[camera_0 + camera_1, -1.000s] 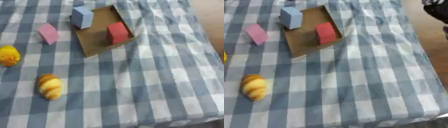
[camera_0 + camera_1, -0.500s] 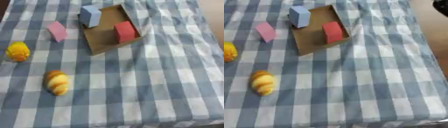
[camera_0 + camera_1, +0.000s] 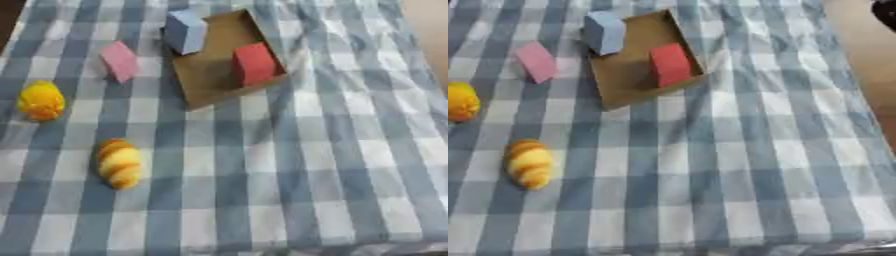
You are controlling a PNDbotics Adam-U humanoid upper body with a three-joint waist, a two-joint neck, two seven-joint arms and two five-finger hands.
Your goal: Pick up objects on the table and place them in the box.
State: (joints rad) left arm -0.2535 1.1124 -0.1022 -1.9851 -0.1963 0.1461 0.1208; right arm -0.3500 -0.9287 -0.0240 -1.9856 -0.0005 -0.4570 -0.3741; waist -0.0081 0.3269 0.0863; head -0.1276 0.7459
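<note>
No writing is readable anywhere: on the counter (image 3: 350, 150), covered with blue-white checked cloth, a flat brown cardboard box (image 3: 210, 70) holds a red block (image 3: 254, 63) and a blue block (image 3: 185, 31) at its far corner, while a pink block (image 3: 119, 61), a round yellow thing (image 3: 40, 100) and a ridged yellow-orange thing (image 3: 119, 163) lie outside to its left, and part of a dark gripper is visible at the top right edge.

Wide open checked cloth (image 3: 332, 165) over the bench from 3 to 6 o'clock. At 12 o'clock, flat box (image 3: 210, 75) with red block (image 3: 254, 64) standing inside and blue block (image 3: 185, 31) on its far-left rim. Pink block (image 3: 119, 61) at 10, yellow lump (image 3: 40, 100) at 9, striped orange piece (image 3: 119, 163) at 8, well apart, with lanes between.
</note>
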